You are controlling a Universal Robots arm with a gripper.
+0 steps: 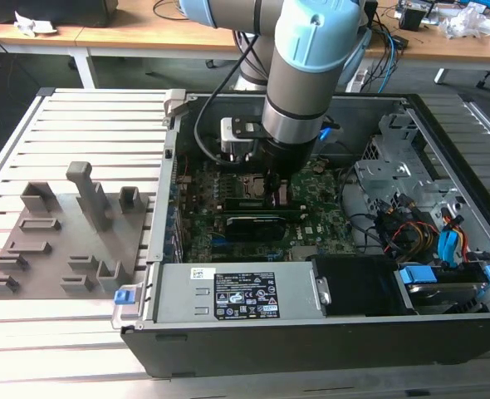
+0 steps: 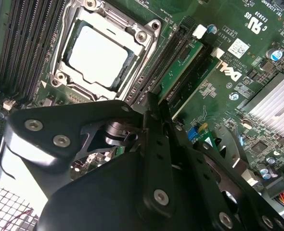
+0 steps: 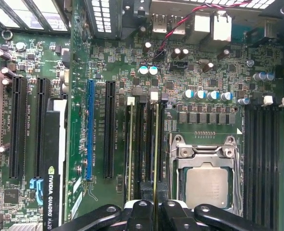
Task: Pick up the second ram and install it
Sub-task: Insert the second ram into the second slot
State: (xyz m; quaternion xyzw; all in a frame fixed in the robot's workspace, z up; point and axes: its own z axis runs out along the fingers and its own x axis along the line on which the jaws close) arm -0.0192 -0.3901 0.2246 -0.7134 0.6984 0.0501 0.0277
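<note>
First wrist view shows the black hand (image 3: pixel 154 211) pinching the long, narrow green memory stick (image 3: pixel 156 144) edge-on, its long axis running straight out from the fingertips along a motherboard slot beside the silver processor socket (image 3: pixel 207 180).

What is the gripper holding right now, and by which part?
The gripper holds the second memory stick by its long upper edge, roughly midway along, with a finger on each flat side.
</note>
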